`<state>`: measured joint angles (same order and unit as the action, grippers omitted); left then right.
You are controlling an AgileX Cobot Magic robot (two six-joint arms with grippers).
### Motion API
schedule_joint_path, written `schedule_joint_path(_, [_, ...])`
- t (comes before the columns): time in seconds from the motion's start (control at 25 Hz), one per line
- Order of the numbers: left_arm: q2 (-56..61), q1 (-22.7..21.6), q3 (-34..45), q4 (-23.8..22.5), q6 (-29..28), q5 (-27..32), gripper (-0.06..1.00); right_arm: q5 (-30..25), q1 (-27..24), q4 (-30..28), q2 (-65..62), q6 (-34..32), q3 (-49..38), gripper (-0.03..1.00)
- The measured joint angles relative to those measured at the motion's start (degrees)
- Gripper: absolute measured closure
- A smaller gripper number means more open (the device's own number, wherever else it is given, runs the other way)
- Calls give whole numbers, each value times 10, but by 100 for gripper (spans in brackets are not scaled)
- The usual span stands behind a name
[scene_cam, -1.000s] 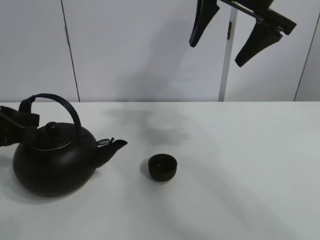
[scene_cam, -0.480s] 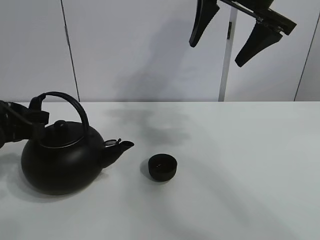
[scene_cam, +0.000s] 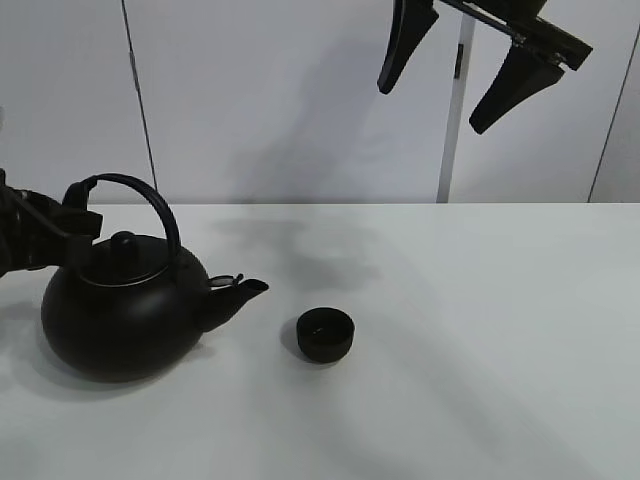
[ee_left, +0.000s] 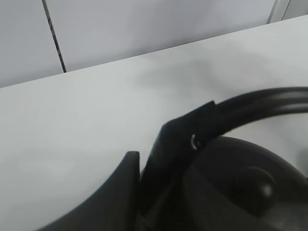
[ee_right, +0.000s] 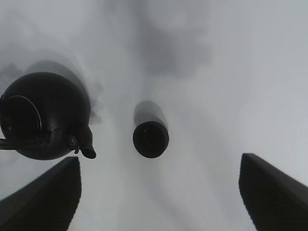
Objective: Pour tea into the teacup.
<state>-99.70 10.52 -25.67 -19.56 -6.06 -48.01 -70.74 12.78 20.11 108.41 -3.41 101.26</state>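
The big black kettle (scene_cam: 120,320) is at the table's left, spout pointing right towards the teacup. My left gripper (scene_cam: 75,222) is shut on the left end of its arched handle (ee_left: 250,103); in the left wrist view the gripper (ee_left: 156,163) clamps the handle to the left of the lid knob (ee_left: 257,185). The small black teacup (scene_cam: 325,334) stands upright about a cup's width right of the spout and also shows in the right wrist view (ee_right: 150,139). My right gripper (scene_cam: 432,108) is open and empty, high above the table; from its own view the gripper (ee_right: 159,166) looks down on cup and kettle (ee_right: 45,115).
The white table (scene_cam: 480,300) spreads to the right of the cup. A white wall with a vertical post (scene_cam: 452,110) stands behind the table's far edge.
The left gripper has carried the kettle to the right and slightly upward, bringing the spout nearer the teacup. The teacup and the right gripper have not moved.
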Motion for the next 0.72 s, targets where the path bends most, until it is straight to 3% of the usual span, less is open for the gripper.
schedule_joint_path(0.24, [1,1,-16,-33,-15,25,80,0,0,1,0,0,0,36])
schedule_joint_path(0.72, [1,22,-41,-37,-24,40,80,0,0,1,0,3,0,36])
